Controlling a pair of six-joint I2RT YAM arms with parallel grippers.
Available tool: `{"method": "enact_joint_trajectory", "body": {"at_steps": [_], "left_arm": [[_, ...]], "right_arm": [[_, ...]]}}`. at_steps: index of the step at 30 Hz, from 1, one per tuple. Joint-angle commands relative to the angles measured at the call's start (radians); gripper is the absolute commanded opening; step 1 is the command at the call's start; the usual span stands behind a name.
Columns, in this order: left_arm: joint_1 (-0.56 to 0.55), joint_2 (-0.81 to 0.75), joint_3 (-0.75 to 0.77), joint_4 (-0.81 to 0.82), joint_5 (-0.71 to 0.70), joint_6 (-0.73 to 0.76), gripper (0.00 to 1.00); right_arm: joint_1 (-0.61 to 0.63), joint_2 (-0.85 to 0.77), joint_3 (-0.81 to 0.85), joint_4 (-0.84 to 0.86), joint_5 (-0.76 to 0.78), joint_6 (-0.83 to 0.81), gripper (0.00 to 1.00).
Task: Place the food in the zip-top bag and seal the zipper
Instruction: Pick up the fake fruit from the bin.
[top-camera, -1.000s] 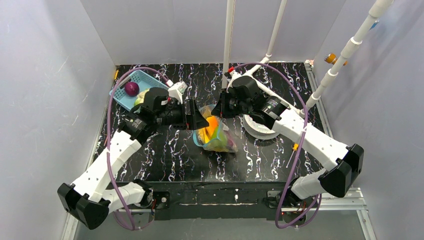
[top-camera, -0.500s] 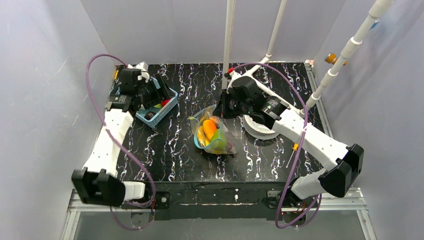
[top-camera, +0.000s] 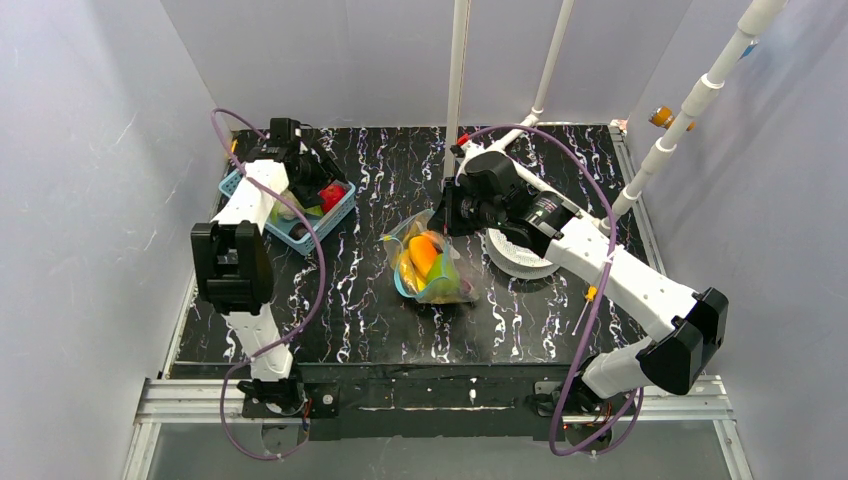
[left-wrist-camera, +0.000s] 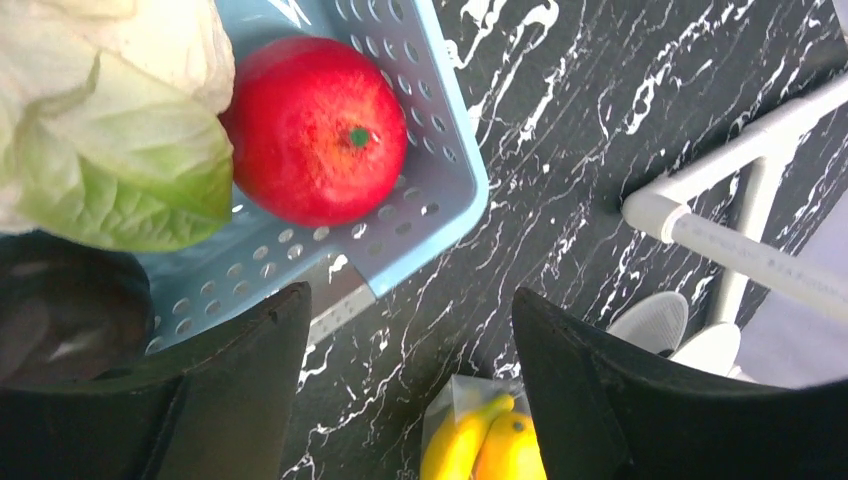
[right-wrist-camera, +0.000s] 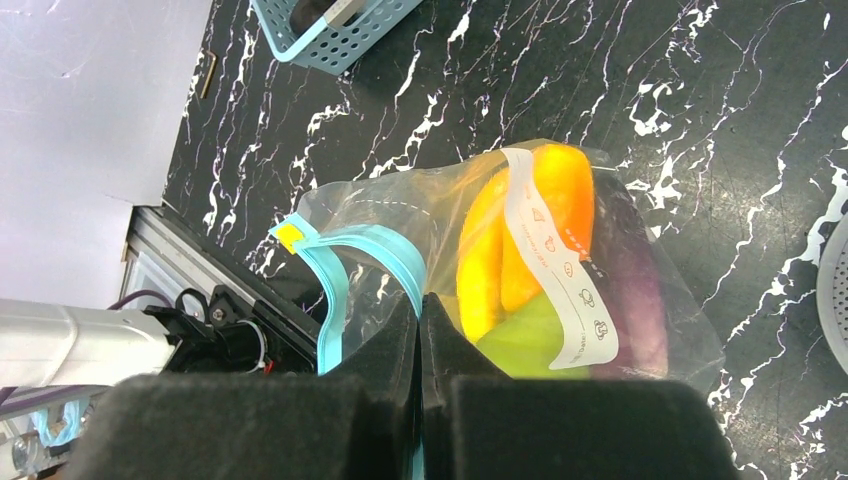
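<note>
The zip-top bag (top-camera: 440, 285), with food (right-wrist-camera: 530, 230) inside, stands at the middle of the worktop (top-camera: 350, 300), its open mouth held up. Its zipper (right-wrist-camera: 329, 315) is clamped at the far end by the right tool (right-wrist-camera: 420, 303). At the far left, the left tool (left-wrist-camera: 410, 305) is held apart, empty, over a basket (left-wrist-camera: 440, 190) corner beside a red apple (left-wrist-camera: 315, 130).

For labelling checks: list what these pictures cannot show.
- Top view: left arm covers most of the basket; contents unclear.
- Left wrist view: glossy dark thing in the basket, cut off by the edge and the left gripper; unidentifiable.
- Right wrist view: right gripper, shut on the zip-top bag, hides the zipper's near end.
</note>
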Motion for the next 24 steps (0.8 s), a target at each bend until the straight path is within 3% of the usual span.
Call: {"method": "enact_joint_trajectory", "body": {"at_steps": [1,24], "left_arm": [[0.010,0.030,0.067,-0.024,-0.047,-0.032,0.73],[0.015,0.272,0.149,-0.052,-0.176,-0.005,0.76]], "right_arm": [[-0.007,-0.024,0.013,0.038,-0.002,-0.011,0.01],[-0.021,-0.031,0.019,0.011,-0.006,-0.012,0.01]]}}
